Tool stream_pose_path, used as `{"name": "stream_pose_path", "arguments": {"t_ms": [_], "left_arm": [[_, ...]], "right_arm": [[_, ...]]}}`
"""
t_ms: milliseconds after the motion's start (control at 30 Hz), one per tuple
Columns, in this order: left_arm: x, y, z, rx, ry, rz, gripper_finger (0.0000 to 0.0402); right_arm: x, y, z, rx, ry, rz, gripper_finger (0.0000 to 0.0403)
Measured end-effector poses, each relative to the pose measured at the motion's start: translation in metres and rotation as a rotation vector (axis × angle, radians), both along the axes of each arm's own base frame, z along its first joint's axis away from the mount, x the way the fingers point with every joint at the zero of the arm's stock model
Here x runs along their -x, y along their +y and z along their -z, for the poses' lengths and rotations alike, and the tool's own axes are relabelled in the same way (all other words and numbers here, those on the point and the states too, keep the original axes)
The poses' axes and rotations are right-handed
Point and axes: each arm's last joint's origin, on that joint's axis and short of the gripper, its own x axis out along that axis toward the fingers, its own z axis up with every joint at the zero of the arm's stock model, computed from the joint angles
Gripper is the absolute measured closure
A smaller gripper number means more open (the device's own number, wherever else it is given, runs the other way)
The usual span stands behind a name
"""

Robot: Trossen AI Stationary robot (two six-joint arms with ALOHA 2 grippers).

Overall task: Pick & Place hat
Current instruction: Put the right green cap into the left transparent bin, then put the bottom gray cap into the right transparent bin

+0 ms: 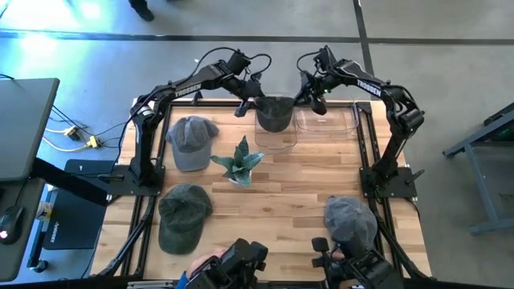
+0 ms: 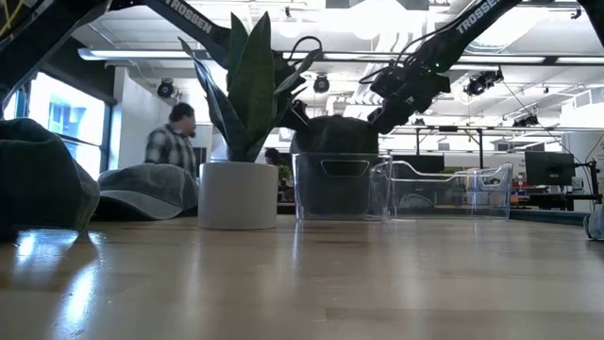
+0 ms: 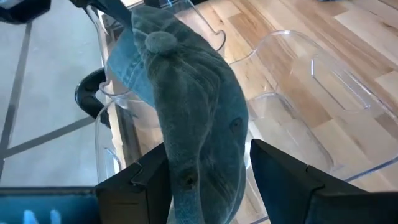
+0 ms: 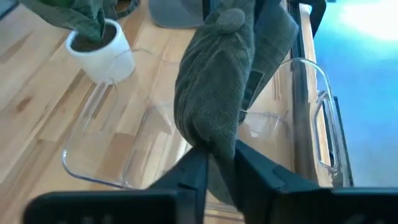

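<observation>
The bench (image 1: 305, 189) carries three caps not yet dealt with: a grey cap (image 1: 191, 142) on the left, a green cap (image 1: 183, 215) at the near left, and another grey cap (image 1: 351, 222) at the near right, with a potted plant (image 1: 239, 163) between them. At the far edge stand two clear bins side by side; the left bin (image 1: 275, 138) has a dark hat (image 1: 275, 112) hanging over it, while the right bin (image 1: 328, 122) looks empty. Both arms meet over that hat: the left gripper (image 1: 243, 103) has its jaws half open around one side of the cloth, and the right gripper (image 1: 316, 100) has its jaws pinched tight on the other side. In the low view the hat (image 2: 332, 137) sits at the bin's rim, partly down inside, so I would judge this one placement nearly done, with only the letting go and pulling away left. A person (image 2: 176, 139) stands far behind the bench.
</observation>
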Motion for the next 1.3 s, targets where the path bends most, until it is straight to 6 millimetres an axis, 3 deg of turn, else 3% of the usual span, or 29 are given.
{"name": "stream_pose_path", "arguments": {"t_ms": [233,433,567,700,900,1033,1133,1300], "left_arm": [[0.01,0.003,-0.008,-0.004,0.017,-0.051,0.0206],[0.011,0.009,-0.011,-0.194,0.172,-0.349,0.0206],[0.005,0.0,-0.008,-0.31,0.29,-0.477,0.0206],[0.001,-0.016,-0.01,-0.336,0.365,-0.495,0.0206],[0.019,-0.037,-0.049,-0.257,0.264,-0.432,0.0206],[0.036,-0.056,-0.091,-0.225,0.101,-0.396,0.0206],[0.051,-0.069,-0.113,-0.171,0.031,-0.365,0.0206],[0.072,-0.091,-0.129,-0.058,0.033,-0.38,0.0206]], "right_arm": [[0.01,-0.012,-0.007,0.064,0.04,0.069,0.0212],[0.012,-0.019,-0.008,0.165,0.287,0.342,0.0177],[0.007,-0.02,-0.01,0.207,0.363,0.501,0.0182],[0.002,-0.014,-0.017,0.227,0.376,0.573,0.0196],[-0.006,0.006,-0.036,0.24,0.335,0.584,0.0217],[-0.01,0.023,-0.047,0.236,0.289,0.571,0.0231],[-0.011,0.04,-0.039,0.238,0.242,0.566,0.0244],[-0.012,0.083,-0.025,0.288,0.082,0.554,0.027]]}}
